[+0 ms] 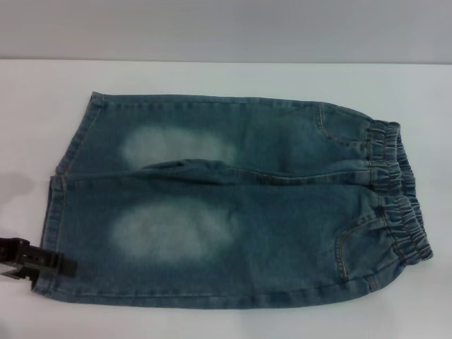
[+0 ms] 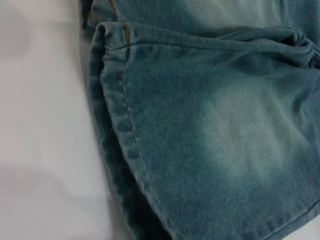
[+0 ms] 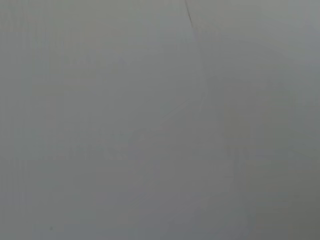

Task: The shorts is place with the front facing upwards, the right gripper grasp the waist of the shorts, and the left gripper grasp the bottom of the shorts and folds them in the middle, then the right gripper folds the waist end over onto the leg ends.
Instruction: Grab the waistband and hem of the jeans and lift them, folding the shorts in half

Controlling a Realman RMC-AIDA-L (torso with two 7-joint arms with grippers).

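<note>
The blue denim shorts (image 1: pixel 233 205) lie flat on the white table (image 1: pixel 212 78), front up. The elastic waist (image 1: pixel 399 191) is at the right, the two leg hems (image 1: pixel 53 212) at the left. My left gripper (image 1: pixel 42 263) comes in low at the left edge and reaches the near leg's hem. The left wrist view looks closely at that stitched hem (image 2: pixel 122 125) and the faded denim (image 2: pixel 235 130) beside it. My right gripper is out of view; its wrist view holds only a plain grey surface.
The white table surface extends all around the shorts, with bare table to the left of the hems (image 2: pixel 40 125). A grey wall (image 1: pixel 226 28) rises behind the table's far edge.
</note>
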